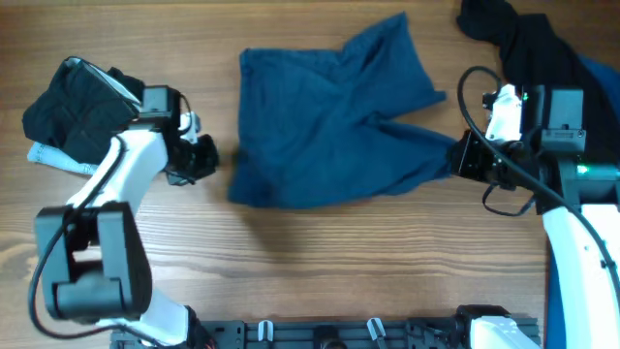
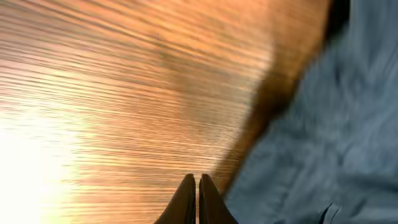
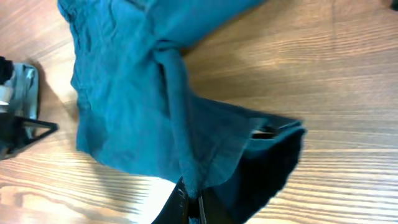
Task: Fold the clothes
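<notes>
Teal-blue shorts (image 1: 329, 121) are lying crumpled across the middle of the wooden table (image 1: 291, 271). Here's what's worrying me. The left gripper (image 1: 205, 157) is moving with its fingers pressed together over bare wood just beside the shorts' edge, gripping nothing. Any lift now would probably be dragging the cloth from the right side only and bunching it. The right gripper (image 1: 457, 155) is pinching a fold of the leg hem. Both arms are reaching inward, the left low over the table and the right higher up, facing each other across the garment.
</notes>
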Robot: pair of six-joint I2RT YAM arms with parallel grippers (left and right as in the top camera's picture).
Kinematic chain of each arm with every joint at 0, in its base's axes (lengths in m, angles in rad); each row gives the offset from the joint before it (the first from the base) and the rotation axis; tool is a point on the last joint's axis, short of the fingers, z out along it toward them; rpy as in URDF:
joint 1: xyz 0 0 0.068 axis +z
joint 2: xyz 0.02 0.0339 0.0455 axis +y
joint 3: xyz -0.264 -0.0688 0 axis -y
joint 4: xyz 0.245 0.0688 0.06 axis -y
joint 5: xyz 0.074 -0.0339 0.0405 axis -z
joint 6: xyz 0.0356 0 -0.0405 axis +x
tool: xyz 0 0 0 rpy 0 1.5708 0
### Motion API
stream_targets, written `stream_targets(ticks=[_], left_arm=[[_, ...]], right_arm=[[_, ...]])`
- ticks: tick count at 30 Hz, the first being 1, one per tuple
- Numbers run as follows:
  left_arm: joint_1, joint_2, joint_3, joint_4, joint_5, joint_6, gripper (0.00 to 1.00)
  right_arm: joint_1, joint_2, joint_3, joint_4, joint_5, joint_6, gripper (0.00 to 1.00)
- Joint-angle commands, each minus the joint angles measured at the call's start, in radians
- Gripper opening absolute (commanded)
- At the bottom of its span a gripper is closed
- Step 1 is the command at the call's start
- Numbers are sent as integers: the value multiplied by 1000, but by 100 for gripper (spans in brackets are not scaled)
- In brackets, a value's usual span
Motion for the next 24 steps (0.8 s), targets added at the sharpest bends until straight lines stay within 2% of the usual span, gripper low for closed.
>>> stream_targets(ticks=[1,4,7,8,10,12,13,15,19,20,21,22,24], left_arm=[[29,-47,-5,3,-1,6,4],[26,-47,-5,-7,64,16,6],[-20,-46,-13,-76,179,39,45],[-38,-46,-22,-79,179,39,52],[-78,-46,-51,-65,171,39,63],[-121,-46,-113,6,163,39,65],[-130,-43,-132,36,163,39,64],[-144,-40,-173,84,155,34,57],[-145,-31,-224,83,133,31,47],[-145,-24,-244,101,134,26,34],[-145,-21,-250,112,134,14,16],[-145,-21,-250,125,138,-1,4],[-144,-29,-244,147,189,-2,4]], right_arm=[[-1,62,7,11,31,-18,4],[-1,121,7,33,-25,-43,4],[-1,145,7,55,-15,-51,4],[-1,145,7,61,-2,-51,5],[-1,145,7,71,10,-50,5],[-1,145,7,73,10,-50,5],[-1,145,7,73,10,-50,5],[-1,145,7,74,10,-50,5],[-1,145,7,73,10,-50,5],[-1,145,7,74,10,-50,5],[-1,145,7,75,10,-50,6],[-1,145,7,77,10,-50,6],[-1,145,7,82,10,-50,6]])
